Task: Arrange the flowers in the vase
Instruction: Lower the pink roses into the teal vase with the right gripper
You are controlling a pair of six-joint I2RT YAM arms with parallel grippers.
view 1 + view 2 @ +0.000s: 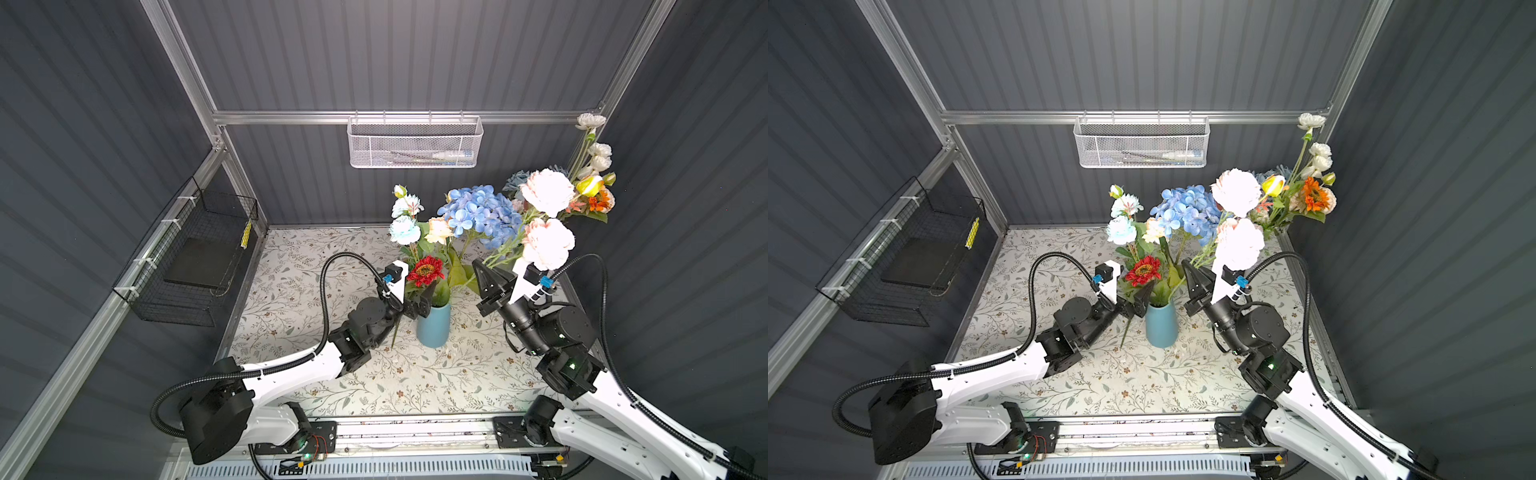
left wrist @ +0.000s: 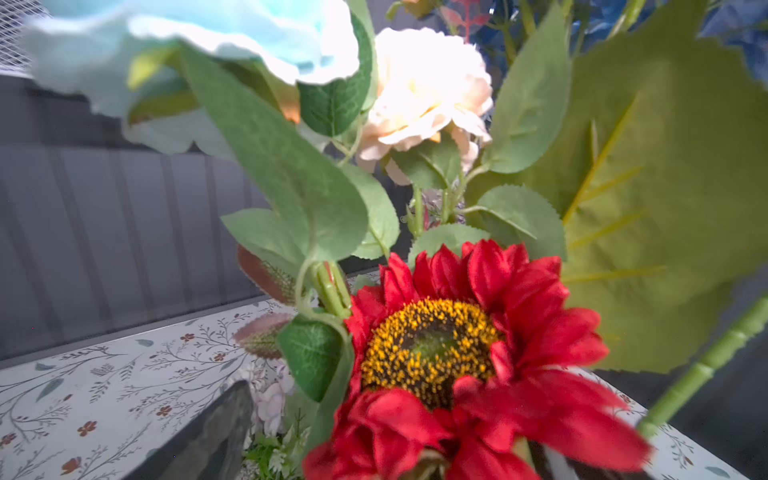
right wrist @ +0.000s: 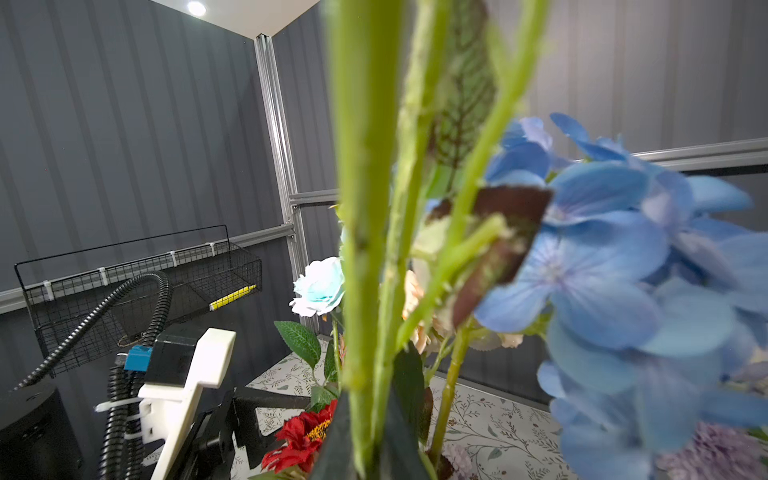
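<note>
Blue vase [image 1: 433, 326] stands near the middle of the table [image 1: 395, 386]. It already holds part of the flowers [image 1: 440, 230]: a red blossom [image 1: 424, 270] low over the rim, pale blue roses [image 1: 405, 229] behind it, and a blue hydrangea [image 1: 482, 216] standing tallest. Just left of the rim the left gripper [image 1: 420, 303] hangs with fingers spread wide, grasping nothing. Beneath it a loose green stem [image 1: 394, 332] slants down to the table outside the vase; which blossom it carries I cannot tell. Farther back on the right, the right gripper [image 1: 482, 272] is clenched on the bare lower stems of a pale pink spray [image 1: 548, 245], whose heads lean up and to the right. Farthest, a mixed bunch [image 1: 594, 191] of white, orange and yellow leans in the far right corner, not yet arranged.

These look like light fabric-and-plastic sprays: top-heavy and springy, with stems likely to bend rather than snap. The bare stem low down, below the leaves, seems the best hold. Petals would crush or slip, and crowded leaves may snag neighbours on the way into the narrow mouth.
</note>
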